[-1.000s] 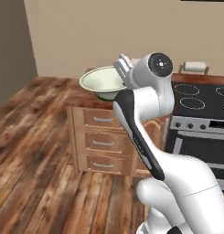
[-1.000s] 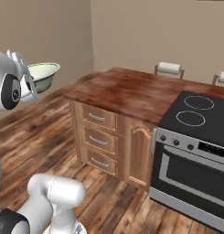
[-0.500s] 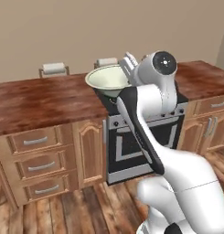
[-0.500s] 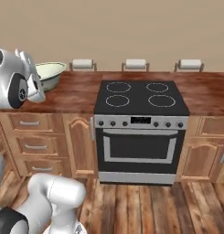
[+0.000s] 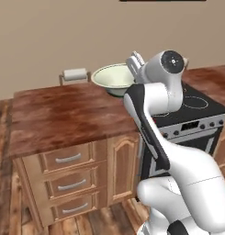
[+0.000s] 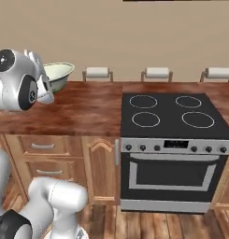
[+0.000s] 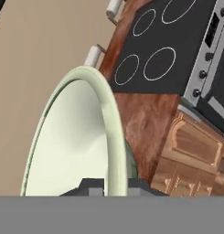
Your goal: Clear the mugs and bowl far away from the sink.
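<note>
The robot's white arm rises in the foreground, its gripper (image 7: pixel 114 186) clenched on the rim of the bowl (image 5: pixel 113 79), the two finger tips pinching the near edge from either side in the hand view. The pale green-cream bowl rides in the air above the wooden bench (image 5: pixel 63 119), held roughly level and clear of the surface, just left of the black stovetop (image 6: pixel 169 114). It looks rigid and glazed, probably light for its breadth yet breakable if dropped; a thin rim is a slippery purchase, so a one-sided pinch will likely let the far edge sag or swing during any quick turn, and a slow, level carry seems wise. Beyond the bowl, paper towel holders (image 6: pixel 97 73) line the back of the bench against the beige wall (image 6: pixel 134 37). No sink shows here, which suggests this stretch of bench is a fair place to set it down.
</note>
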Tool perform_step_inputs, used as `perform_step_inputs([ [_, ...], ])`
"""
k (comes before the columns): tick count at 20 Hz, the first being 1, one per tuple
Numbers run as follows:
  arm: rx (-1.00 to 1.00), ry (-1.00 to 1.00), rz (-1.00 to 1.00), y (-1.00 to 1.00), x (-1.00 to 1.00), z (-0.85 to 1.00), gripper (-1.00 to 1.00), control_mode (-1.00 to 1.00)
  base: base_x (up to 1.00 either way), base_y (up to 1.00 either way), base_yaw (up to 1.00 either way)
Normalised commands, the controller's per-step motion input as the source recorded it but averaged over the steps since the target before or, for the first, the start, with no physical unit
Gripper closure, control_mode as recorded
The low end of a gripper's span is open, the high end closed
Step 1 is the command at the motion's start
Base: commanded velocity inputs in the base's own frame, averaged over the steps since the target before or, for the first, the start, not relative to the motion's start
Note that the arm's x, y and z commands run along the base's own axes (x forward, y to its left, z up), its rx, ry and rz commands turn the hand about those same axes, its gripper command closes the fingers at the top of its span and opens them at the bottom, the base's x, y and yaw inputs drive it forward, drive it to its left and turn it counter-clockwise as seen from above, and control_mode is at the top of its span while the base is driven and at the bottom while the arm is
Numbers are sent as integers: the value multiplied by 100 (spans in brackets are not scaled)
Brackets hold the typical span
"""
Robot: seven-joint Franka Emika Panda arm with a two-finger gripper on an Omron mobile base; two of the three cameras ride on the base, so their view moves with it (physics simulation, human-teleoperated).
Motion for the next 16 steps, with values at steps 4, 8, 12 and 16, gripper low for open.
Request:
perform_step_inputs([
  [4, 0, 0, 0, 0, 0, 0, 100, 100, 74, 83, 0],
  [8, 0, 0, 0, 0, 0, 0, 100, 100, 77, 26, -3],
  [12, 0, 0, 0, 0, 0, 0, 100, 100, 70, 10, 0],
  [16, 0, 0, 0, 0, 0, 0, 100, 100, 65, 0, 0],
])
